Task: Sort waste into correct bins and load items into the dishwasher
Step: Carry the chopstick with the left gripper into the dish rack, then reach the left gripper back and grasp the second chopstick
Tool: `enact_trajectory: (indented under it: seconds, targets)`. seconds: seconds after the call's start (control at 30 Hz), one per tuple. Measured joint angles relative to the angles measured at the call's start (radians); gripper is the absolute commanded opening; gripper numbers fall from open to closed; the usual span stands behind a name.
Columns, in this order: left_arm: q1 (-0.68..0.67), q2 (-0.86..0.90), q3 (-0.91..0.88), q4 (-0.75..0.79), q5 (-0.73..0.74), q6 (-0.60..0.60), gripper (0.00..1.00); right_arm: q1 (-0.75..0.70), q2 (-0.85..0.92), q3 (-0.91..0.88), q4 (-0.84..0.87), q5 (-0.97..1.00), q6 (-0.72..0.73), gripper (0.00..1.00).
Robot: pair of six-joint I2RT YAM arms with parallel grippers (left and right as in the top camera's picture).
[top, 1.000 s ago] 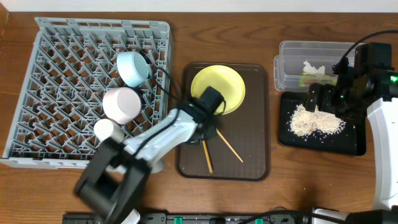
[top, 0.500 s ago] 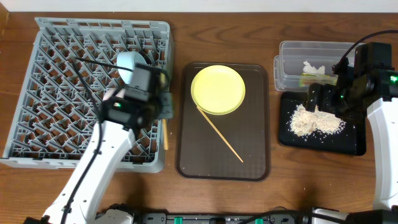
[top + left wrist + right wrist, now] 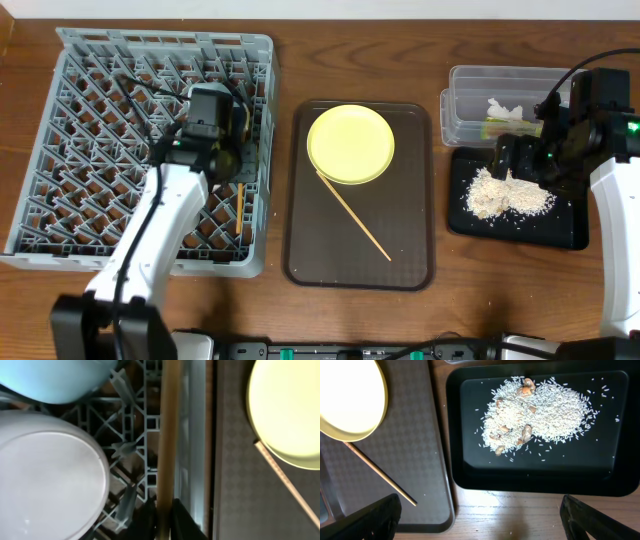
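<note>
Wooden, thin & long: the held chopstick (image 3: pixel 169 435) is the thing in play. L gripper (image 3: pixel 164 519) has it pinched around the middle, jaws pressed onto the stick w/ no gap showing in the left wrist view. The stick's long axis runs straight away from the jaws, parallel to the right wall of the grey rack (image 3: pixel 100 60) and just inside it, over the lattice. Light blue bowl (image 3: pixel 55 377) and pale pink bowl (image 3: pixel 47 477) sit in the rack on the other side of the stick from that wall. They're near it, not touching as far as I can tell.

Judgement: step in hand = setting this stick down in the rack. It's lined up w/ the wall, so a drop btwn pegs and wall needs little turn. Can't tell whether the far tip rests on the lattice.

Second chopstick (image 3: pixel 355 217) lies diagonal on the brown tray (image 3: pixel 410 255). Its upper end is touching or just beside the rim of the yellow plate (image 3: pixel 350 143); its lower end points to the tray's robot-side right corner. It's to the right of the L jaws, across the rack wall, so the L arm is clearly nearer. To take it, the jaws would prob. need to turn across that diagonal.

R gripper (image 3: pixel 480 501) hangs w/ jaws spread wide, holding nothing, over the black tray (image 3: pixel 470 475) w/ the food scraps (image 3: pixel 540 407). Tissue (image 3: pixel 505 107) & wrapper (image 3: pixel 503 127) are in the clear tub (image 3: pixel 460 120).
</note>
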Motion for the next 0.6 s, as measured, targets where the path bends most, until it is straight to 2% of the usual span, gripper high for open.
enact_trajectory:
  seconds: [0.03,0.13,0.27,0.43,0.6]
  targets:
    - [0.0,0.006,0.0,0.004,0.002,0.003,0.25,0.0,0.0,0.0,0.0,0.0,0.0,0.99]
    - [0.0,0.011,0.0,0.022,0.007,0.006,0.39,0.0,0.0,0.0,0.0,0.0,0.0,0.99]
    - [0.0,-0.009,0.0,0.017,0.016,-0.034,0.4,0.0,0.0,0.0,0.0,0.0,0.0,0.99]
    - [-0.045,-0.053,0.002,-0.001,0.094,-0.189,0.55,0.0,0.0,0.0,0.0,0.0,0.0,0.99]
    - [-0.18,-0.048,0.002,0.002,0.113,-0.373,0.58,0.0,0.0,0.0,0.0,0.0,0.0,0.99]
